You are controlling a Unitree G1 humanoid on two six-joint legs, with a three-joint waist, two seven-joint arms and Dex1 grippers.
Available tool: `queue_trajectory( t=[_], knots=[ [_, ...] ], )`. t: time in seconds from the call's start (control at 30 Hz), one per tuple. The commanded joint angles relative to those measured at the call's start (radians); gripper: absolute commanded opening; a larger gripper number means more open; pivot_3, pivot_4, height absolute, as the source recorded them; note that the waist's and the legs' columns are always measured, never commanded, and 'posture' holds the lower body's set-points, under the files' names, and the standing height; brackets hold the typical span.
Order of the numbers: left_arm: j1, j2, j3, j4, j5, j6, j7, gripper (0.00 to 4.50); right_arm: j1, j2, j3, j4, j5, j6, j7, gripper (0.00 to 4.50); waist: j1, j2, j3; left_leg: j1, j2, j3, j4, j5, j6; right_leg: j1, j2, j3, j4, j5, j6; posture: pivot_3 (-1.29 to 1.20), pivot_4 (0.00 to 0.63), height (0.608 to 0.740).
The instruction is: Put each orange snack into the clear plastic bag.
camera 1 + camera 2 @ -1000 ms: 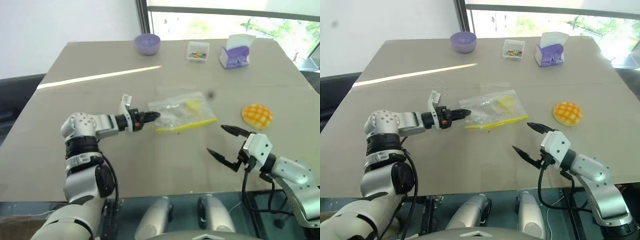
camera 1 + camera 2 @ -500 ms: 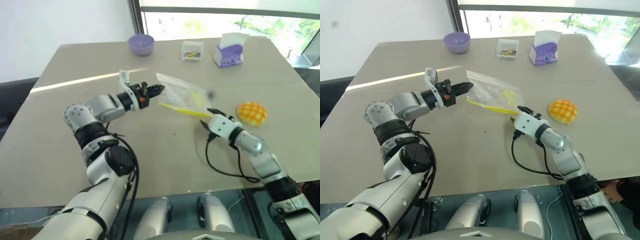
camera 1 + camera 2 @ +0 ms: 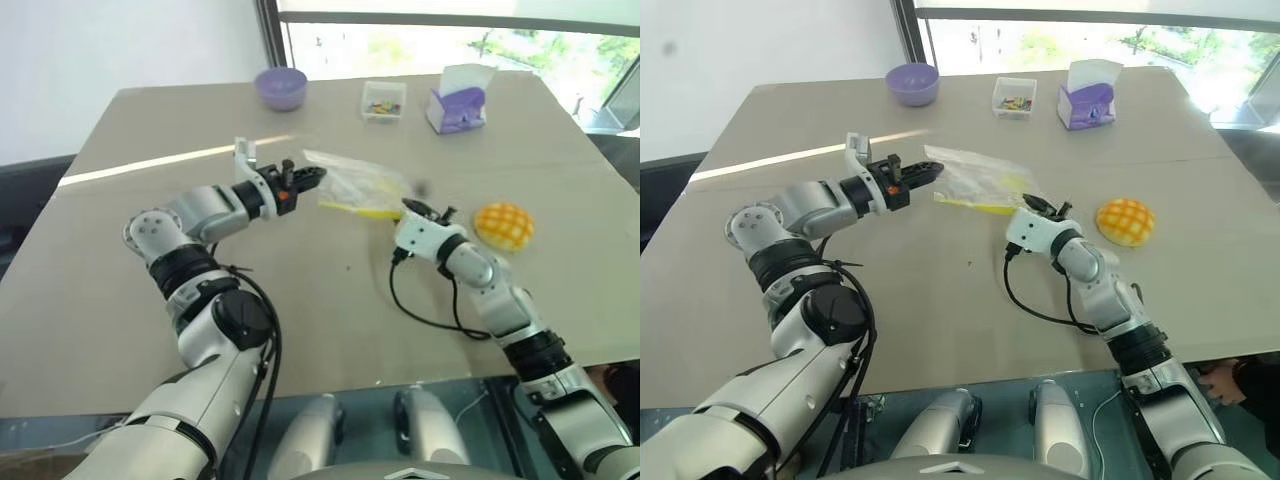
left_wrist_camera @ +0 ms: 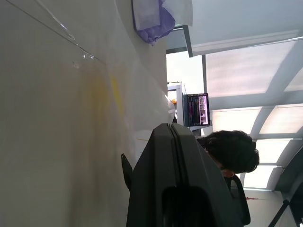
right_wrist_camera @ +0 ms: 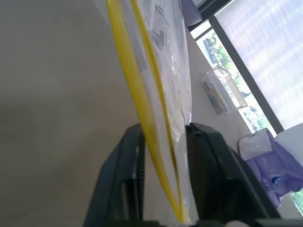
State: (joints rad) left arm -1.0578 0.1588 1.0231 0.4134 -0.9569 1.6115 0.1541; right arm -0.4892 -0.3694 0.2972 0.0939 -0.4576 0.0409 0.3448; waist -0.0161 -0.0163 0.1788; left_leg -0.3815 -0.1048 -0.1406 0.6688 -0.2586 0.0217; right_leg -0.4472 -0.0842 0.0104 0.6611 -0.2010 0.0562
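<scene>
The clear plastic bag (image 3: pixel 358 186) hangs just above the middle of the table, its yellow seal strip (image 5: pixel 127 60) along the near edge. My left gripper (image 3: pixel 308 176) is shut on the bag's left corner and holds it up. At the strip's right end my right gripper (image 3: pixel 428 210) is closing on the bag; in the right wrist view the strip runs between its two fingers (image 5: pixel 129 170). The orange snack (image 3: pixel 506 226), a domed bun with a grid pattern, lies on the table (image 3: pixel 330 300) just right of the right gripper, untouched.
At the table's far edge stand a purple bowl (image 3: pixel 280 87), a small clear box of colourful bits (image 3: pixel 384 101) and a purple tissue box (image 3: pixel 458 100). A person's head (image 4: pixel 232 151) shows beyond the table in the left wrist view.
My right gripper has moved forward and left from the near edge to the bag's seal strip and partly closed from wide open. The left gripper has lifted the bag's corner off the table.
</scene>
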Motion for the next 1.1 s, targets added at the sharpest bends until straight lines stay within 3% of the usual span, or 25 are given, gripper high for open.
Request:
queue_trajectory(
  t=[0.03,0.23,0.33,0.43,0.5,0.57,0.63,0.83,0.97,1.1],
  knots=[
    [-0.028,0.023,0.012,-0.017,-0.022,0.002,-0.009,0.00,-0.007,-0.007,-0.012,-0.043,0.001,-0.004,0.004,0.05,-0.001,0.000,0.000,0.000,0.000,0.000,0.000,0.000,0.000,0.000,0.000,0.000,0.000,0.000,0.000,0.00,0.150,0.740],
    [-0.005,0.057,-0.026,-0.028,-0.022,0.001,-0.041,0.00,-0.027,-0.012,-0.018,-0.014,0.002,-0.013,-0.001,0.05,-0.001,0.000,0.000,0.000,0.001,0.001,0.000,0.000,0.000,0.000,0.001,0.001,0.000,0.000,0.000,0.00,0.150,0.740],
    [0.087,0.141,-0.237,-0.183,-0.011,-0.031,-0.191,0.00,-0.048,-0.008,-0.032,-0.013,0.025,-0.004,0.013,0.05,-0.008,0.000,0.000,0.001,0.002,0.002,0.000,0.000,0.000,-0.001,0.002,0.003,0.000,0.000,-0.001,0.00,0.150,0.740],
    [0.232,0.304,-0.518,-0.386,0.040,-0.171,-0.433,0.74,-0.074,-0.009,-0.030,-0.016,0.040,0.005,0.041,0.00,-0.025,0.000,0.000,0.001,0.003,0.004,-0.001,0.000,0.000,-0.001,0.003,0.005,0.000,0.001,-0.002,0.00,0.150,0.740],
    [0.354,0.466,-0.732,-0.559,0.167,-0.412,-0.657,1.63,-0.088,-0.006,-0.026,-0.014,0.051,0.009,0.058,0.00,-0.027,0.000,0.000,0.001,0.004,0.005,-0.002,0.000,-0.001,-0.002,0.004,0.006,0.000,0.002,-0.003,0.00,0.150,0.740],
    [0.435,0.577,-0.865,-0.663,0.289,-0.635,-0.807,2.28,-0.099,-0.002,-0.021,-0.008,0.054,0.009,0.068,0.00,-0.026,0.000,0.000,0.002,0.006,0.008,-0.004,-0.001,-0.001,-0.003,0.005,0.009,-0.001,0.003,-0.005,0.00,0.150,0.740],
    [0.505,0.668,-0.986,-0.741,0.456,-0.900,-0.911,2.28,-0.114,0.005,-0.008,0.006,0.048,0.006,0.073,0.00,-0.023,0.000,0.000,0.003,0.007,0.008,-0.005,-0.001,-0.001,-0.002,0.007,0.009,-0.002,0.003,-0.005,0.00,0.150,0.740],
    [0.559,0.678,-1.093,-0.788,0.565,-1.097,-1.003,2.28,-0.139,0.029,0.013,0.032,0.041,-0.001,0.080,0.00,-0.014,0.000,0.000,0.002,0.007,0.008,-0.005,-0.001,-0.001,-0.002,0.007,0.008,-0.005,0.003,-0.005,0.00,0.150,0.740],
    [0.549,0.650,-1.168,-0.729,0.710,-1.167,-0.951,2.28,-0.151,0.041,0.016,0.038,0.039,0.001,0.076,0.00,-0.018,0.000,0.000,0.002,0.007,0.008,-0.005,-0.001,-0.001,-0.002,0.007,0.008,-0.005,0.003,-0.005,0.00,0.150,0.740],
    [0.522,0.617,-1.197,-0.676,0.764,-1.186,-0.947,2.28,-0.153,0.051,0.021,0.032,0.034,0.004,0.075,0.00,-0.020,0.000,0.000,0.002,0.007,0.008,-0.005,-0.001,-0.001,-0.002,0.008,0.008,-0.004,0.003,-0.005,0.00,0.150,0.740]
  ],
)
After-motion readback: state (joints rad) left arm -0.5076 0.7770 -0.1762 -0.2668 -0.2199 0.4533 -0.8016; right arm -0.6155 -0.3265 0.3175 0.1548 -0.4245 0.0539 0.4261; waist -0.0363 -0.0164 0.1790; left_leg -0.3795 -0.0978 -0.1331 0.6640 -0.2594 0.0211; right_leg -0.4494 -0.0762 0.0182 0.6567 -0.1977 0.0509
